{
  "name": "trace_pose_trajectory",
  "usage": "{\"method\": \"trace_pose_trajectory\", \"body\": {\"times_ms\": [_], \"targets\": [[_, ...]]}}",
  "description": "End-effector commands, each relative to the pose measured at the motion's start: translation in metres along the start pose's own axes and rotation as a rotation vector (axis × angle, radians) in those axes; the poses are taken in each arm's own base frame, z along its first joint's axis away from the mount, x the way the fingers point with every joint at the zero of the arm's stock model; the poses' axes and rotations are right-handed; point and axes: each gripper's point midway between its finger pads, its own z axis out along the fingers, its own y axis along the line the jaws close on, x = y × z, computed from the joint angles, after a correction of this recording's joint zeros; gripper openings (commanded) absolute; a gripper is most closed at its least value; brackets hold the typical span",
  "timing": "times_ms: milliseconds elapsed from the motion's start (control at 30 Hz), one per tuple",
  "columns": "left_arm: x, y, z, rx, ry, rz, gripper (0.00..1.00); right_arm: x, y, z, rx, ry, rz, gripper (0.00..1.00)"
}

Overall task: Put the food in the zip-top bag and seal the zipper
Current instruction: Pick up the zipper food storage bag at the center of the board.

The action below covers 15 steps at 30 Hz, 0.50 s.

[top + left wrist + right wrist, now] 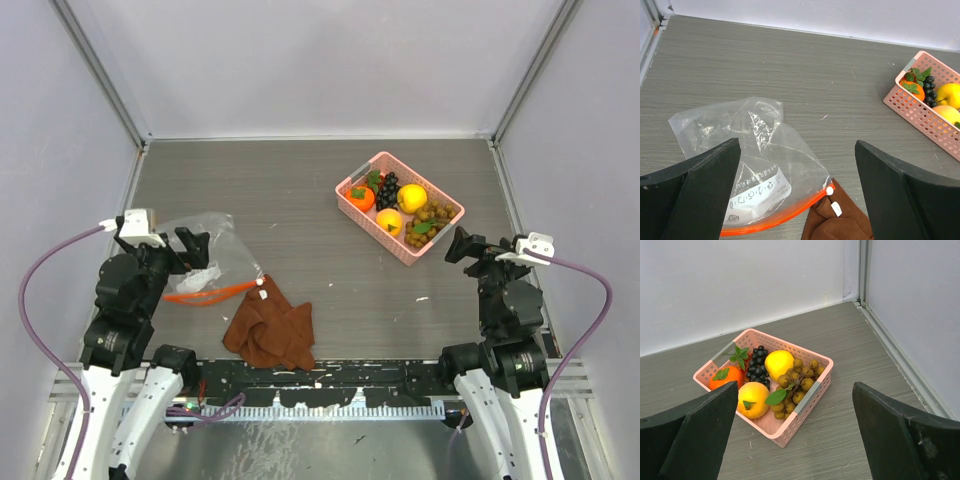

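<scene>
The left gripper [797, 146] is closest in its wrist view, its two black fingers [705, 185] spread wide with nothing held. Between them, low in the frame, the clear zip-top bag [765, 150] lies crinkly on the grey table [790, 65]. The orange-red zipper [782, 217] runs along the bag's bottom edge, and its end is just beside the brown cloth [840, 225]. The right gripper [795, 387] is wide open too, holding nothing. The pink basket [807, 410] sits in the middle of that view, holding all the food [790, 385]: the orange fruit [722, 380], two yellow fruits [778, 362], purple grapes [759, 367] and brown longans [800, 382]. From above, bare table lies between bag and basket, with walls [300, 70] at the table's edges.
</scene>
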Motion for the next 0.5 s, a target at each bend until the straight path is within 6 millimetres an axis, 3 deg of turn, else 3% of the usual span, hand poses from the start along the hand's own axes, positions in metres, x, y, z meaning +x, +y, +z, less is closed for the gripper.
{"method": "trace_pose_trajectory", "body": {"times_ms": [0, 300, 467], "targets": [[-0.018, -0.004, 0.004, 0.004, -0.056, -0.017, 0.98, -0.015, 0.004, 0.004, -0.004, -0.047, 0.018, 1.0], [-0.007, -0.005, 0.016, -0.019, 0.056, -0.051, 0.98, -0.014, 0.001, 0.003, 0.009, -0.05, 0.026, 1.0], [0.015, -0.002, 0.026, -0.065, 0.199, -0.09, 0.98, -0.014, 0.001, 0.002, 0.006, -0.053, 0.031, 1.0]]}}
